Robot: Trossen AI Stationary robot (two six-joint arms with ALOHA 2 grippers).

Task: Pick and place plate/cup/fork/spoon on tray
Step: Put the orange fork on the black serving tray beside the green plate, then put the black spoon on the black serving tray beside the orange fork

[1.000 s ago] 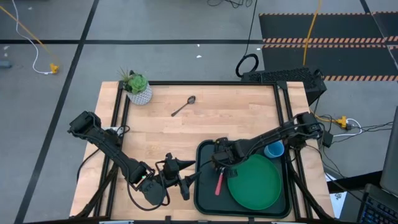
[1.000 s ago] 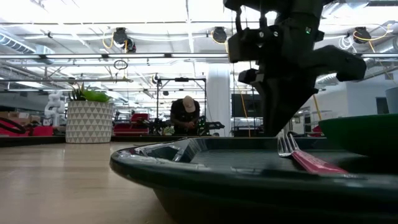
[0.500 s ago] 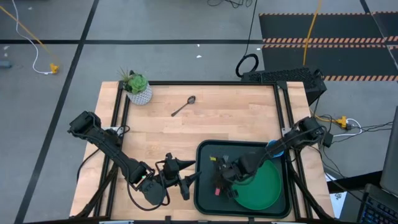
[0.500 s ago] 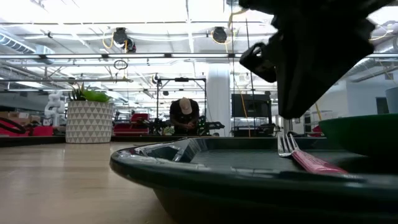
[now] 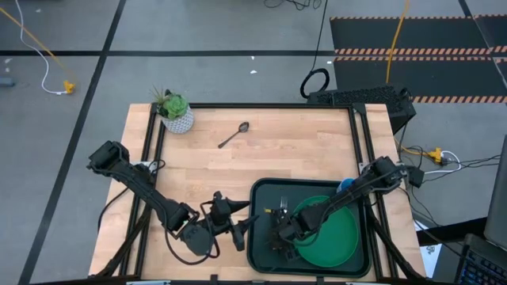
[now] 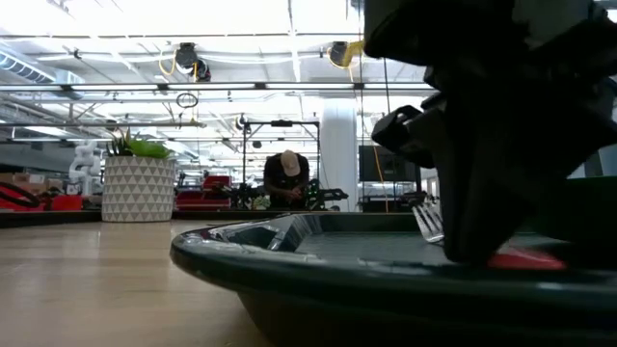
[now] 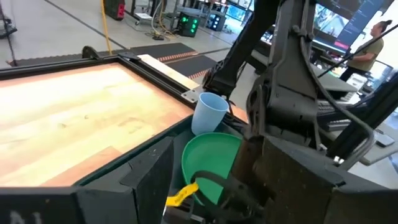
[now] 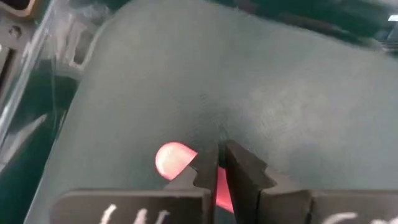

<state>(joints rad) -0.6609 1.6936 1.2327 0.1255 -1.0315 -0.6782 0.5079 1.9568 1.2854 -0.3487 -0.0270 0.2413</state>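
Note:
The dark tray (image 5: 261,198) lies at the table's near right. The green plate (image 5: 337,237) rests flat in it and also shows in the left wrist view (image 7: 208,158). The blue cup (image 5: 344,187) (image 7: 208,113) stands upright in the tray's far right corner. The fork lies on the tray floor left of the plate, its tines (image 5: 283,210) (image 6: 426,218) pointing far. My right gripper (image 5: 281,240) (image 8: 221,171) is shut over the fork's pink handle (image 8: 171,158). The metal spoon (image 5: 234,135) lies on the bare wood at the far middle. My left gripper (image 5: 236,226) waits open beside the tray's left rim. My right gripper has its shut fingertips (image 8: 202,174) down on the fork's pink handle, near its free end (image 8: 180,163). The fingers come from above, pointing down. The handle lies on the tray floor under them, and pink shows through the slit between the fingers.
A white pot with a green plant (image 5: 176,112) (image 6: 138,183) stands at the table's far left corner. Bare wood lies between the plant, the spoon and the tray. The tray's raised rim (image 6: 289,265) fills the low view's front. A person shows far off in the room (image 6: 287,178).
My right gripper has gone toward the table's near edge along the fork, from its tine end to the handle's free end, and has come down onto it. The fork's tine end has shifted a little in the low view.

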